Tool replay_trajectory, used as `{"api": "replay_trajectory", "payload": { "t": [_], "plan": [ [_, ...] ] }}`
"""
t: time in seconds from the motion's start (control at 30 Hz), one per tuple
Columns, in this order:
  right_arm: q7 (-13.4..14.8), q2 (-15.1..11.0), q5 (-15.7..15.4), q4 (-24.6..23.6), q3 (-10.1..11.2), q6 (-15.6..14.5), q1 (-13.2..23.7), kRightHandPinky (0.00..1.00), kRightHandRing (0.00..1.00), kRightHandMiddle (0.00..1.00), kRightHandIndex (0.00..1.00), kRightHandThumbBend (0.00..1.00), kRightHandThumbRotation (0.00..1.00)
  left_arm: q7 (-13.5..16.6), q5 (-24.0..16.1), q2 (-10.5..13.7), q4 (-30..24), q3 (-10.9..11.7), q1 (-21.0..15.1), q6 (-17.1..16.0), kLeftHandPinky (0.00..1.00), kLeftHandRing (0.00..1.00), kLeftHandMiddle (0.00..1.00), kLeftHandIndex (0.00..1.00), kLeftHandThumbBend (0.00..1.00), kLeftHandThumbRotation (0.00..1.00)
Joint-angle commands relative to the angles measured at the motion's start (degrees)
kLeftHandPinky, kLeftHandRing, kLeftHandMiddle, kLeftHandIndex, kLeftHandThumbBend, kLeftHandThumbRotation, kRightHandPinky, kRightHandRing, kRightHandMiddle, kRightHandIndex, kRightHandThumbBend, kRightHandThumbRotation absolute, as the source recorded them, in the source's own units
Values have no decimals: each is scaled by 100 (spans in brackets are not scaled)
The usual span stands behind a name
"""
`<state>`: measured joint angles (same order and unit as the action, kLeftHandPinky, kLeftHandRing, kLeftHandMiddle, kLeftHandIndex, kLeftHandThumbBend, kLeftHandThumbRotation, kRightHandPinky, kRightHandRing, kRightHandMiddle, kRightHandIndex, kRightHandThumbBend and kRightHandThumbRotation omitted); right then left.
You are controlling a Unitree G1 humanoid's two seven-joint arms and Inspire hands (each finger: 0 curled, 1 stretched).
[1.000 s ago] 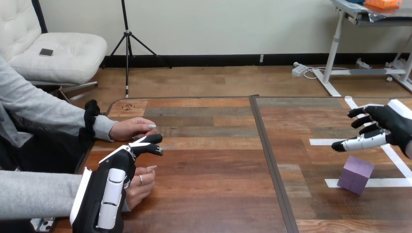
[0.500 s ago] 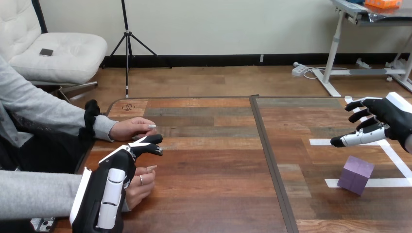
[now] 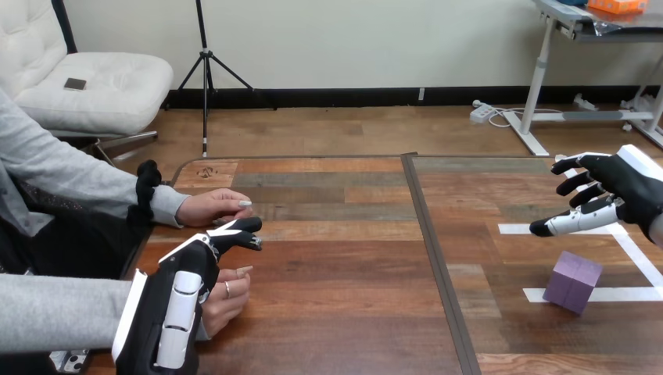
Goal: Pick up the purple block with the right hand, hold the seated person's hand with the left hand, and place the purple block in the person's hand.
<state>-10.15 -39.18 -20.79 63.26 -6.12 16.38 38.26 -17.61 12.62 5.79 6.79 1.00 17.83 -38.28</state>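
Note:
The purple block [image 3: 572,281] stands on the table at the right, across a strip of white tape. My right hand [image 3: 618,191] hovers above and slightly behind it, open, fingers spread toward the left, apart from the block. My left hand [image 3: 184,293] is at the lower left, fingers relaxed and pointing right, holding nothing. It sits over the person's near hand [image 3: 227,301], which rests on the table; I cannot tell if they touch. The person's far hand [image 3: 213,207] lies flat on the table behind my left hand.
White tape lines [image 3: 602,294] mark a square at the table's right. A dark seam [image 3: 432,250] runs front to back down the table's middle. Bare wood lies between the seam and the person's hands.
My right hand has risen a little and drifted slightly left above the block. The left hand, the block and the person's hands have not moved.

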Motion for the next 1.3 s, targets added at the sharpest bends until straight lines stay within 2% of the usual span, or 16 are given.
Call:
{"api": "replay_trajectory", "payload": {
  "t": [0.0, 0.3, 0.43, 0.6, 1.27],
  "plan": [
    [20, -184, 4, -305, -13, 128, 11, 65, 78, 80, 81, 100, 18, -44, 2, 11, 2, 59, -332, -100, 92, 84, 77, 57, 55, 100],
    [-46, -144, -17, -370, -51, 124, -152, 71, 81, 83, 82, 100, 20, -58, 23, 21, -84, 54, -299, -2, 92, 84, 77, 57, 56, 100],
    [-115, -134, -44, -380, -82, 59, -205, 73, 82, 84, 83, 100, 20, -87, 35, 22, -30, 66, -323, -73, 92, 85, 77, 57, 56, 100],
    [-28, -136, -149, -344, -160, 84, -262, 76, 85, 86, 84, 100, 20, -114, 59, 32, -29, 76, -322, -70, 92, 85, 77, 57, 55, 100],
    [43, -164, -256, -346, -258, 124, -505, 74, 84, 86, 83, 100, 16, -147, 49, 31, 5, 106, -331, -104, 90, 85, 78, 56, 57, 100]
  ]
}}
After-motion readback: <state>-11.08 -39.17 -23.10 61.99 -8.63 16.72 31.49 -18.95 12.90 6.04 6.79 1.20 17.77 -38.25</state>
